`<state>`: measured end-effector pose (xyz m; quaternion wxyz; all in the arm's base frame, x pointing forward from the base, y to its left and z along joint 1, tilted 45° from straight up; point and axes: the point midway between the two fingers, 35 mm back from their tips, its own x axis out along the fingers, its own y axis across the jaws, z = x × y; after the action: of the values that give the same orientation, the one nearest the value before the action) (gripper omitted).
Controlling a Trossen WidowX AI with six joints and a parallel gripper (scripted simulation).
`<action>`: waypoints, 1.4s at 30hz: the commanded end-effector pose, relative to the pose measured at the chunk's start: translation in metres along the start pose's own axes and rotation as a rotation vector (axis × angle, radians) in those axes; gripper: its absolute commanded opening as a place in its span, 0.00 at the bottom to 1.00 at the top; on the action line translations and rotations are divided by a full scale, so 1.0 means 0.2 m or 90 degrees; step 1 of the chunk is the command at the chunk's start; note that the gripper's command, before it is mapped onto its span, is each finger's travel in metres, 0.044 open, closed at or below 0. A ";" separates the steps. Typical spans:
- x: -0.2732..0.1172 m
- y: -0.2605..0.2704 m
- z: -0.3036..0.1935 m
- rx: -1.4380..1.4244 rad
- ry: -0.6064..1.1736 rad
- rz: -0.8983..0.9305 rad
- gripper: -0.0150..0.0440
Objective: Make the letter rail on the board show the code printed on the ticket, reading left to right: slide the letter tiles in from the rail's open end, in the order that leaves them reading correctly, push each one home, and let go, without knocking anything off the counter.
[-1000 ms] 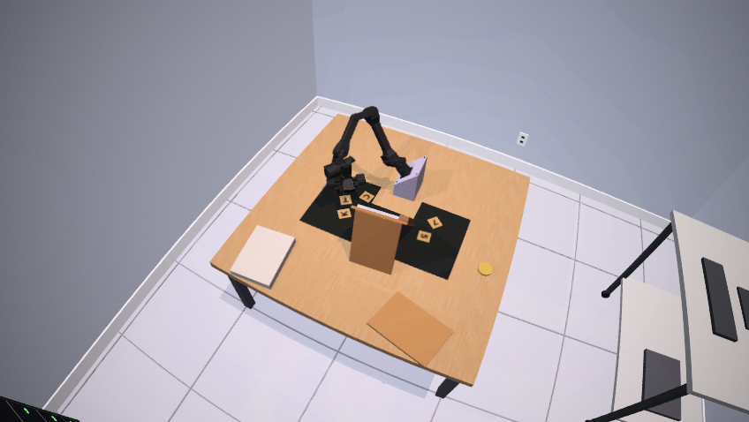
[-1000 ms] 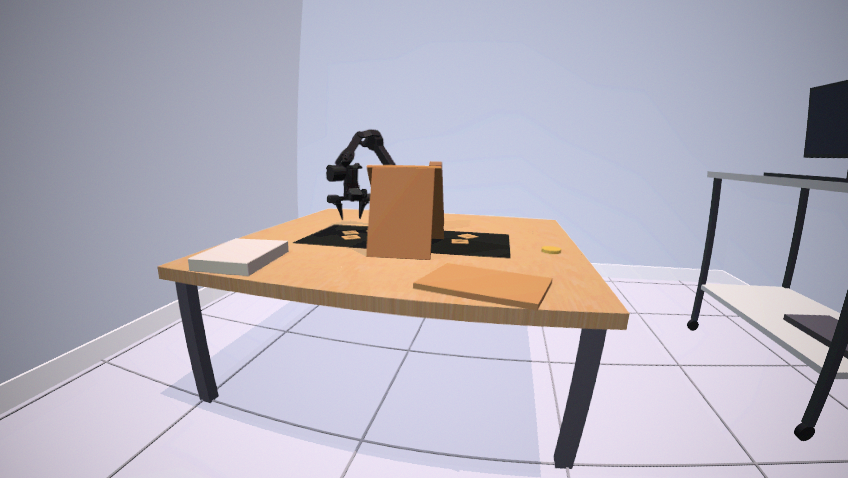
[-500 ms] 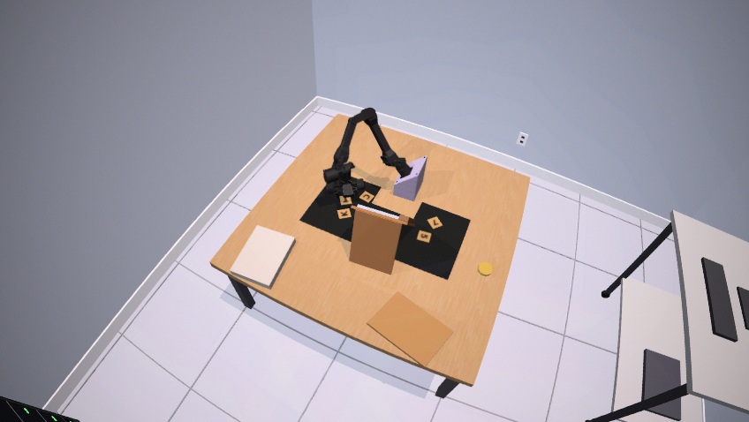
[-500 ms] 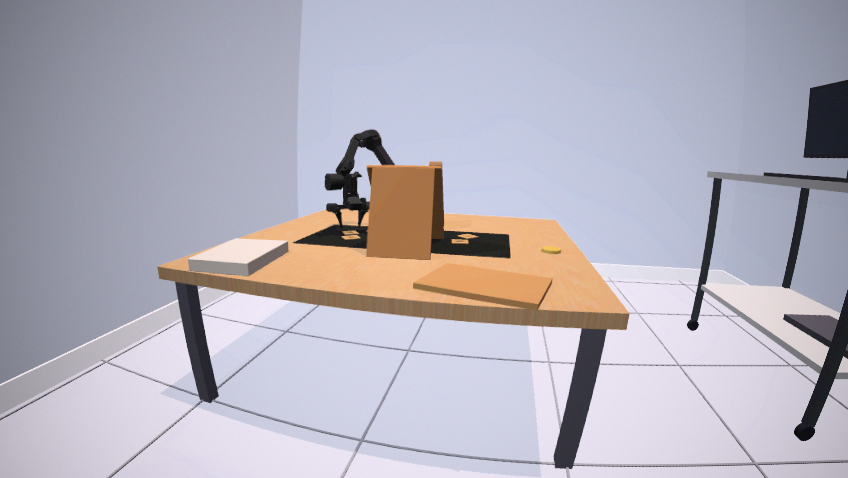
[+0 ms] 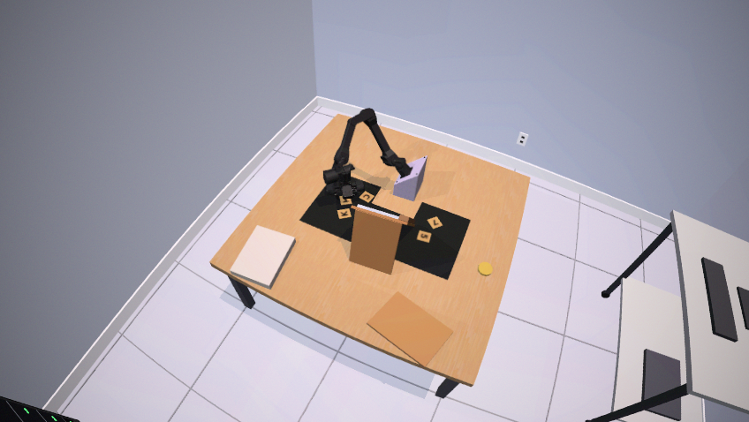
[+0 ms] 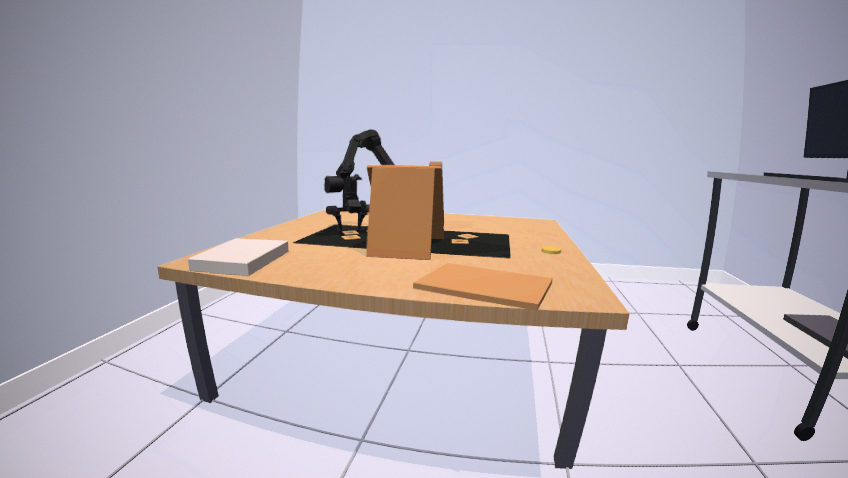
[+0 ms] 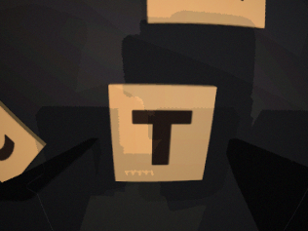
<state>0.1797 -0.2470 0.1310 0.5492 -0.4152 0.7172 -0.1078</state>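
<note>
My gripper (image 6: 350, 229) (image 7: 166, 146) is open and low over the left black mat, its fingers on either side of the T tile (image 5: 344, 201) (image 7: 185, 145), with nothing held. The K tile (image 5: 344, 214) (image 7: 207, 16) lies just beyond it, and the C tile (image 5: 366, 196) (image 7: 24, 149) beside it, turned at an angle. On the right mat lie a tile (image 5: 435, 222) (image 6: 467, 236) like a 7 or L and another (image 5: 424, 236) (image 6: 459, 241) like an S or 5. The brown board (image 5: 375, 241) (image 6: 400, 213) stands between, back to the top and exterior views. Its rail and the ticket's print cannot be read.
A lilac wedge (image 5: 412, 183) stands behind the board near the arm. A white block (image 5: 263, 255) (image 6: 237, 255) lies at the front left, a thin orange panel (image 5: 410, 327) (image 6: 483, 286) at the front right. A yellow disc (image 5: 485, 268) (image 6: 551, 249) lies near the right edge.
</note>
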 end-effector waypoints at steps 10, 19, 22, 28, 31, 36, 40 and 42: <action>0.05 0.01 0.00 -0.004 -0.001 0.003 0.83; 0.05 0.01 0.00 -0.004 -0.001 0.003 0.69; 0.05 0.01 0.00 -0.004 -0.001 0.003 0.65; 0.03 0.01 0.00 -0.004 -0.001 0.003 0.48; 0.03 0.01 0.00 -0.004 -0.001 0.003 0.35; 0.01 0.01 0.00 -0.004 -0.001 0.004 0.25; 0.00 0.02 0.01 -0.004 -0.001 0.004 0.25; -0.01 0.02 0.01 -0.004 -0.001 0.004 0.25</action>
<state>0.1795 -0.2454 0.1271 0.5491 -0.4145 0.7186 -0.1016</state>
